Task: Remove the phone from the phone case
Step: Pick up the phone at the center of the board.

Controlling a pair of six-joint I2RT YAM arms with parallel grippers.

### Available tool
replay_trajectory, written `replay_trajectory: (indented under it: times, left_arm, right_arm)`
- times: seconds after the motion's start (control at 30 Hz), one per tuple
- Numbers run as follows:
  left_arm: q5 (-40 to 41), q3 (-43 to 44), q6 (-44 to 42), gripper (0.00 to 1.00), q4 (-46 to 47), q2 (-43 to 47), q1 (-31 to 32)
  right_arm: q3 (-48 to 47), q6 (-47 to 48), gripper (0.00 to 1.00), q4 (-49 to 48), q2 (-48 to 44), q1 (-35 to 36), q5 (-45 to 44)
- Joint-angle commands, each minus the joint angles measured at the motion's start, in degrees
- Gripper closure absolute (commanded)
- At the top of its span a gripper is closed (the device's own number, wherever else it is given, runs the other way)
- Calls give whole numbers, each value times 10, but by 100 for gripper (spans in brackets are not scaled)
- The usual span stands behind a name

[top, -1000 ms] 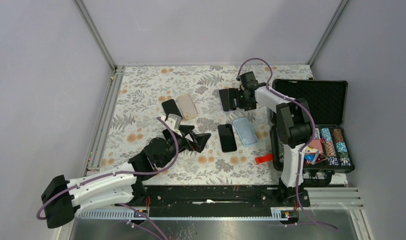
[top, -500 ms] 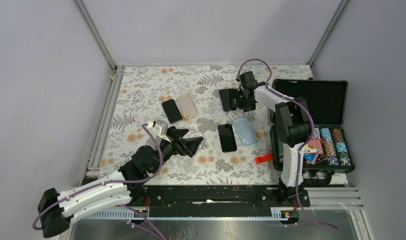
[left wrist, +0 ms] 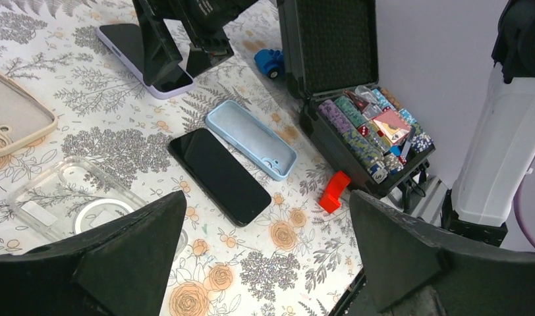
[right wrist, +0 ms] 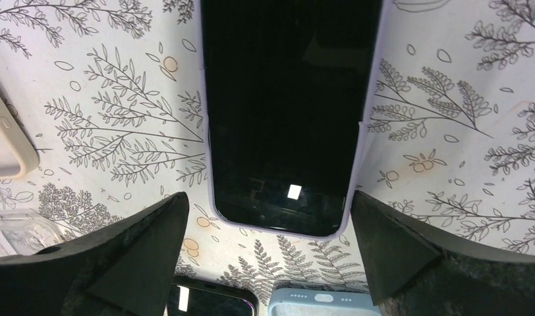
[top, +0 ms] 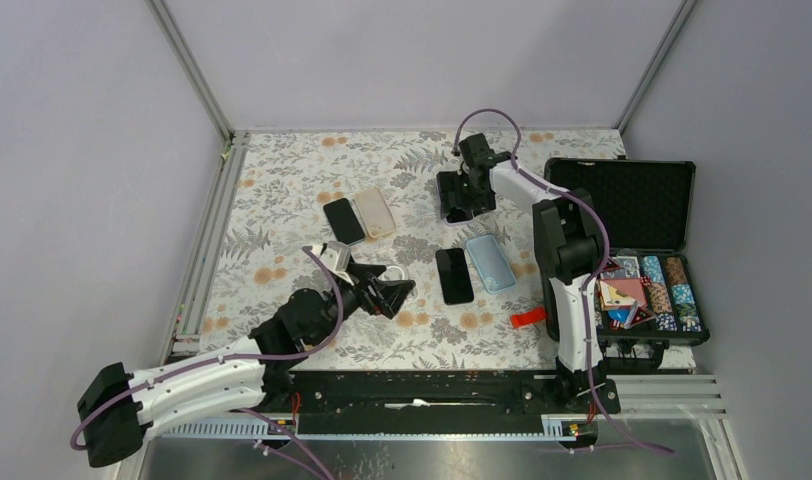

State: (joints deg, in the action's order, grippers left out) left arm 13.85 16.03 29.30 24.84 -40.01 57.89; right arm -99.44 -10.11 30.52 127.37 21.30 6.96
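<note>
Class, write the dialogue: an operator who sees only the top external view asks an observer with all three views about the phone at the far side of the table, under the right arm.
Operator: Is the dark phone in a case?
Observer: Yes; the right wrist view shows a lilac case rimming it.
Operator: Is the right end effector gripping it?
Observer: No; it is open, with one finger on each side of the phone's end.
</note>
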Motion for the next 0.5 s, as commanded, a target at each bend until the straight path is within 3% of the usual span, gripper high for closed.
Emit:
replay_trajectory:
  times: [0.0, 0.23, 0.47]
  left_arm:
    - [-16, 10, 5, 1, 49, -21, -5]
    - [-16, 12, 1, 1, 52, -28, -9]
    - [-17, 9, -9, 1, 38, -7, -16]
  right_arm:
    - [-41, 20, 1, 42, 18, 18, -14]
    - [-99, 19, 13, 117, 49, 41, -73]
    - [-197, -14, 19, 204, 108, 49, -119]
